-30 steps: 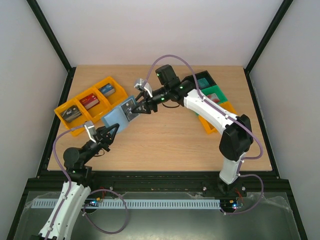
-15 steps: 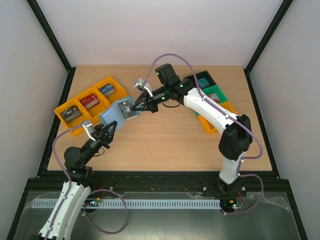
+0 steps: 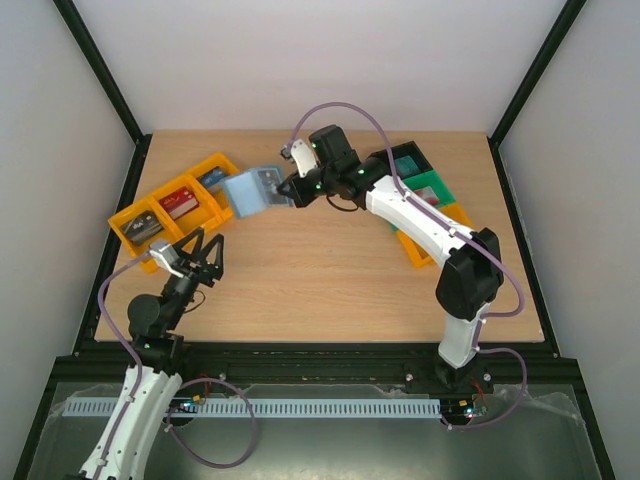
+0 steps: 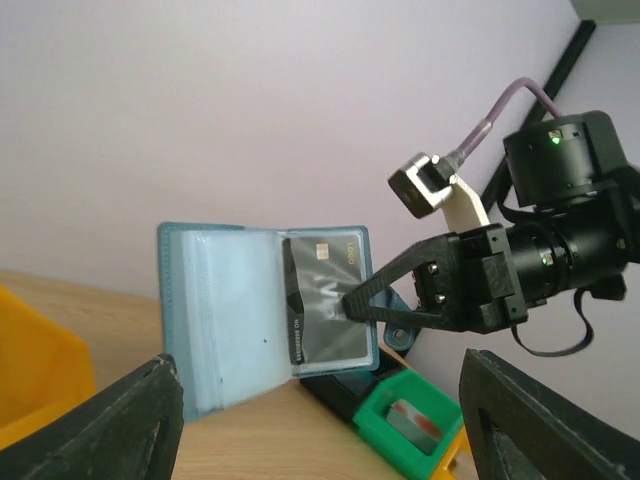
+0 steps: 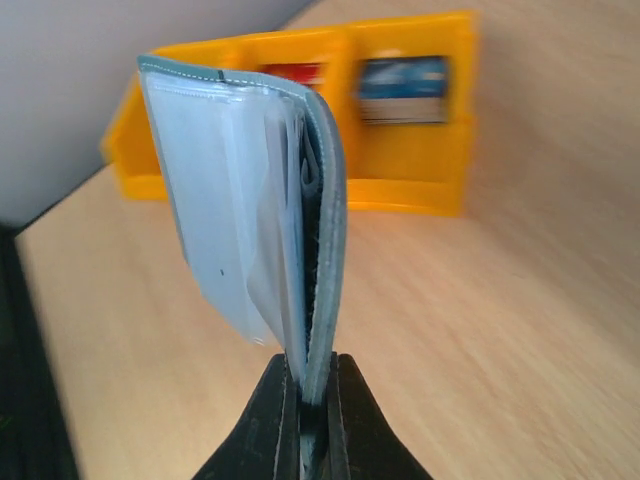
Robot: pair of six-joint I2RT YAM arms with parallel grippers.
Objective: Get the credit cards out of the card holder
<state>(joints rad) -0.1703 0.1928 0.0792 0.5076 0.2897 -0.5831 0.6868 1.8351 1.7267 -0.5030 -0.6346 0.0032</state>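
**Progress check: opened up, nothing pulled yet**

Card holder (image 3: 246, 190) up off the worktop (image 3: 330, 275), upper middle of the top view, flapped open. Pinched at one edge by the right gripper (image 3: 284, 194), jaws clamped tight on it. Over at lower left, left gripper (image 3: 196, 252) with jaws spread wide, nothing in them, well apart from the holder. So: opening done, pulling not started. At least one dark credit card (image 4: 322, 335) sitting in the right-hand pocket in the left wrist view; can't tell about more behind it. Pale lettering and a chip on it, too small to read. Labels in the orange tray (image 5: 400, 160) blurred too.
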